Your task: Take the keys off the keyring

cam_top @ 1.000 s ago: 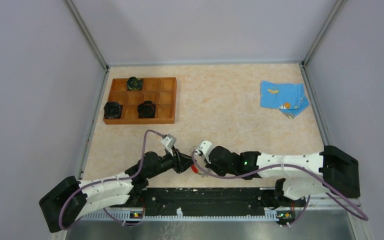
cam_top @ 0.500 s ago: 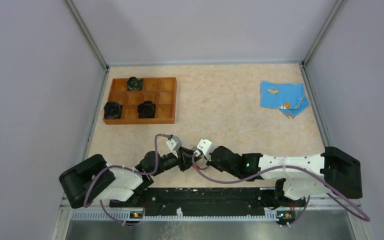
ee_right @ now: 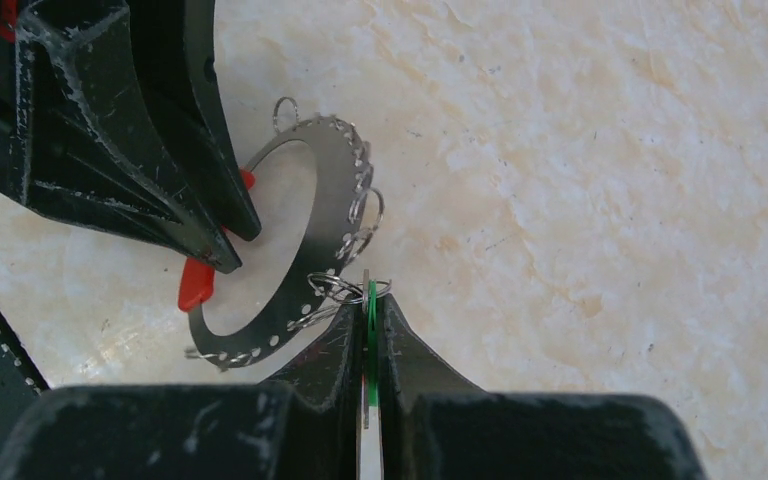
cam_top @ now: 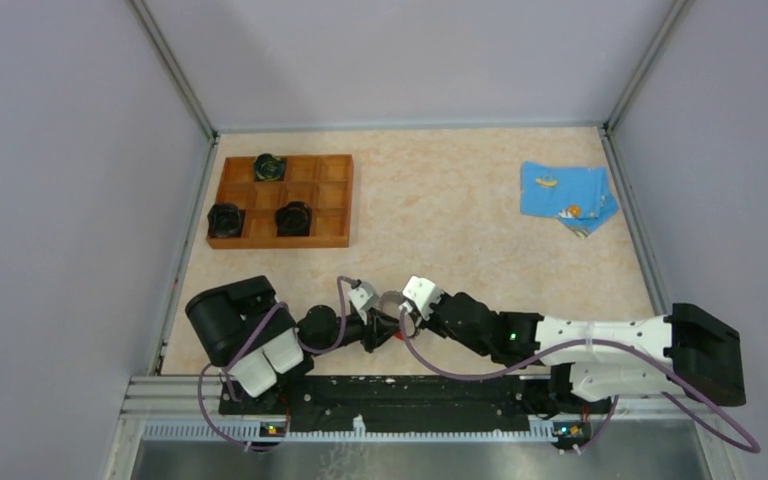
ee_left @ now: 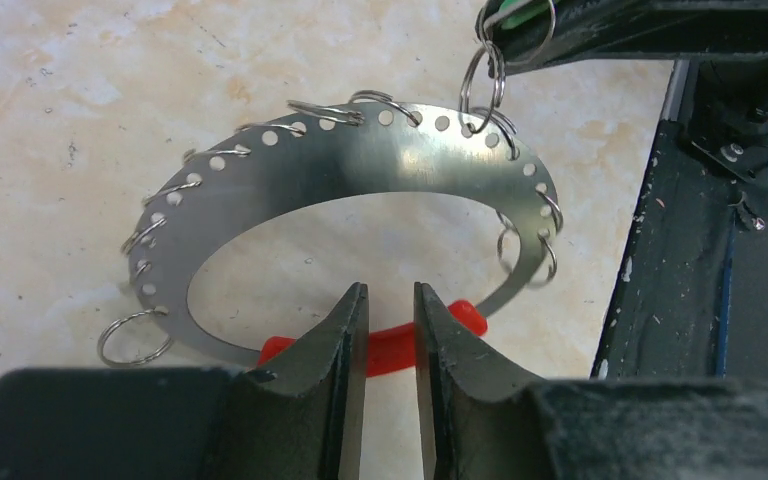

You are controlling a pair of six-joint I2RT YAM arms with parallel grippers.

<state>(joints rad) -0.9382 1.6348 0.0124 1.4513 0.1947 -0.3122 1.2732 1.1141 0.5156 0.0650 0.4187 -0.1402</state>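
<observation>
The keyring is a flat grey band with punched holes, several small split rings and a short red section. My left gripper hovers low over that red section. Its fingers lie in front of it with a narrow gap between them and clamp nothing that I can see. My right gripper is shut on a key with a green head. That key's split ring is hooked through a hole in the keyring. From above, both grippers meet over the keyring near the table's front edge.
A wooden tray with three black pucks sits at the back left. A blue cloth lies at the back right. The black base rail runs close beside the keyring, along the near edge.
The left arm folded back and its gripper sank toward the ring's red section, its jaws narrowing. The right gripper rose slightly, still holding the key.
</observation>
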